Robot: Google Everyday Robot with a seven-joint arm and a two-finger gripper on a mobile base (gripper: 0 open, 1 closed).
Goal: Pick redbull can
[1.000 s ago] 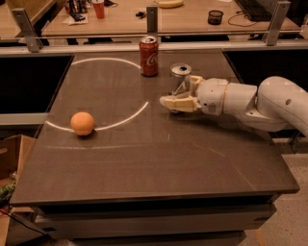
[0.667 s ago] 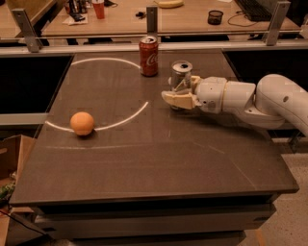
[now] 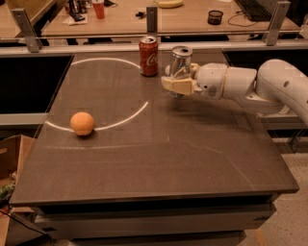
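Within the hand's grip, the redbull can stands upright.

Two drink cans stand at the upper middle of the frame: one tall slim silver-grey metal can with a pull-tab top, and one shorter red Coca-Cola can. One round orange fruit lies at the left. One white robot arm reaches in from the right, bearing one cream-coloured gripper at the silver-grey can. There is one dark flat table, with two white painted arcs on it. Along the top edge stand three grey metal posts, one red plastic cup and one small black pot. One brown cardboard box sits at the lower left.
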